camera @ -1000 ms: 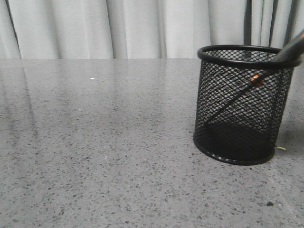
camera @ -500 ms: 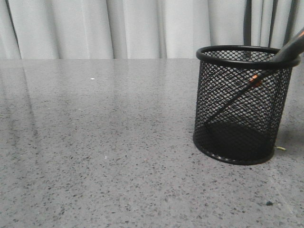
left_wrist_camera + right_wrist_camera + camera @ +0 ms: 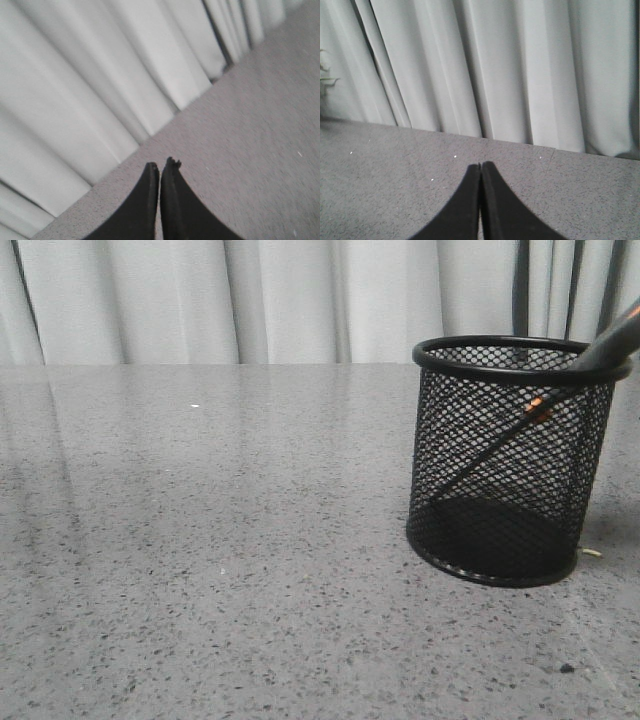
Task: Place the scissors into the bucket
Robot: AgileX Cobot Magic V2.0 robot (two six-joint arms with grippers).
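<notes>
The black wire-mesh bucket (image 3: 512, 460) stands upright on the grey table at the right of the front view. The scissors (image 3: 540, 408) lean inside it: the dark blades run down to the bucket's floor, the orange pivot shows through the mesh, and a grey handle sticks out over the rim at the right edge. No gripper shows in the front view. My left gripper (image 3: 160, 167) is shut and empty above bare table. My right gripper (image 3: 480, 166) is shut and empty, facing the curtain.
The grey speckled table (image 3: 200, 540) stretches to the left of the bucket. A pale curtain (image 3: 250, 300) hangs behind the table's far edge. Small specks lie on the table near the bucket's base (image 3: 568, 668).
</notes>
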